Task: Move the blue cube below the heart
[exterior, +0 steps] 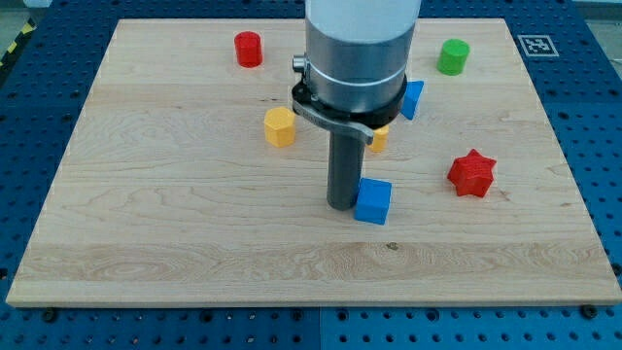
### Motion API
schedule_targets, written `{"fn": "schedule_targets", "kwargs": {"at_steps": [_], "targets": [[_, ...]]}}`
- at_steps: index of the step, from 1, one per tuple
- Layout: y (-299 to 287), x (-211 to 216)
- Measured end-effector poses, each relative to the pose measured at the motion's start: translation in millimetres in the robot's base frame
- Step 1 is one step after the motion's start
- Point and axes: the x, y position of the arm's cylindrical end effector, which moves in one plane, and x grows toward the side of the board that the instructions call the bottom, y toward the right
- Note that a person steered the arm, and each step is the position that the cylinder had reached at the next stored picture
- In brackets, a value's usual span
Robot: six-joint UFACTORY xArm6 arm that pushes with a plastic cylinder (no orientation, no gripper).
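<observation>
my tip [340, 205] touches the blue cube [372, 201] on its left, near the board's [146, 243] middle. the arm hides most of a second blue block [414, 98] and a yellow block [379, 138]. no pincer here.

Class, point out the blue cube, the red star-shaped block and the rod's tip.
blue cube [372, 201], camera view, front face.
red star-shaped block [472, 173], camera view, centre.
my tip [340, 205], camera view, rod's lower end.
</observation>
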Motion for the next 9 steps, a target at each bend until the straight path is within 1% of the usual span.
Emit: {"fn": "schedule_targets", "kwargs": {"at_steps": [1,2,3,4,9], "targets": [[-10,33],[-1,50],[20,49],[55,45],[42,45]]}}
